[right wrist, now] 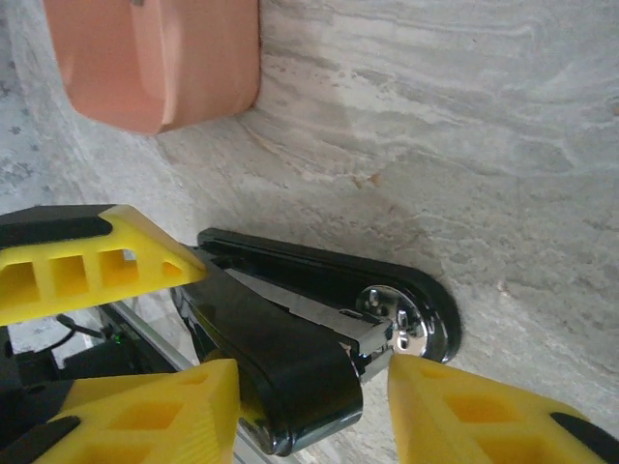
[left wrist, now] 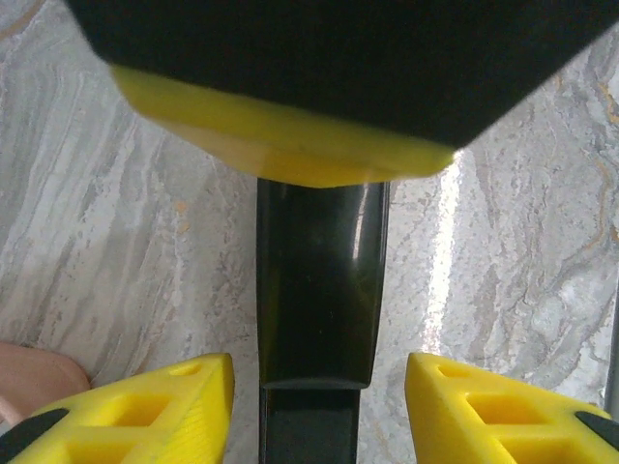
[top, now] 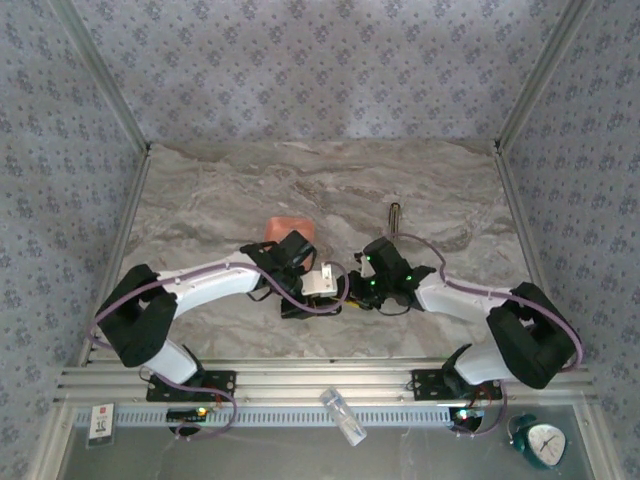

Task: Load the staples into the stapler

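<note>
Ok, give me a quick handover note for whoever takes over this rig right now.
Left gripper: open, fingers either side of the black stapler, gaps both sides.
Right gripper: around the stapler's lifted top; grip unclear.
Stapler lies on the table between the arms, top raised off its base. Orange tray just beyond.
Thin dark piece farther back, right of the tray; cannot tell if staples.
Done: stapler looks opened. Left: fetch staples, load, close.
</note>
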Motion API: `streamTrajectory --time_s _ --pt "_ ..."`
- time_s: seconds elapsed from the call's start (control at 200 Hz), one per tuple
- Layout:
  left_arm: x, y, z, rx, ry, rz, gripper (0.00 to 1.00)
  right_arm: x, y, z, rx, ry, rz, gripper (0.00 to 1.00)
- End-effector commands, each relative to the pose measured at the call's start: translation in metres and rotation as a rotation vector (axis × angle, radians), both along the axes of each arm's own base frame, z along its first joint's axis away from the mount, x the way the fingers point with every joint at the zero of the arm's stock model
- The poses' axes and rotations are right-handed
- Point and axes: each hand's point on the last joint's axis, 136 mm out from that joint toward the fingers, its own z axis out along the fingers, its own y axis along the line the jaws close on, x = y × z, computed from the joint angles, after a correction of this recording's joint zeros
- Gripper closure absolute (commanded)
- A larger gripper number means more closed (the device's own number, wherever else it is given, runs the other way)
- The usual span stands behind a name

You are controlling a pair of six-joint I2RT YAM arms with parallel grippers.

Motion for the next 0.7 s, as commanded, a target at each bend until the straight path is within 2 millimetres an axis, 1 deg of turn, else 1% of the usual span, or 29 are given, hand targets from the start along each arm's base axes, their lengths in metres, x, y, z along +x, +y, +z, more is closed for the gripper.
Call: streamTrajectory --time_s 0.0,0.09,0.175,0.44,0.575,0.7 --pt "0.001 -0.001 -0.008 -0.004 0.008 -0.001 0.53 -0.008 -0.016 -0.022 -0.117 0.052 -0.018 0.6" --pt "0.0 -0.001 -0.012 0.004 0.02 -0.002 0.55 -0.01 -0.023 -0.034 -0.133 0.073 -0.046 0.63" --pt "0.001 -0.001 -0.013 0.005 0.021 -0.001 0.55 -0.013 -0.026 -0.04 -0.142 0.084 -0.052 0.64" --pt "0.002 -0.002 -0.018 0.037 0.031 -0.004 0.56 -0.017 -0.032 -0.049 -0.166 0.094 -0.065 0.63" --pt "0.004 -0.003 -0.02 0.045 0.031 -0.001 0.57 -0.019 -0.035 -0.056 -0.178 0.098 -0.072 0.65" --pt "0.003 -0.005 -0.022 0.05 0.031 -0.006 0.58 -0.02 -0.035 -0.057 -0.171 0.095 -0.075 0.66"
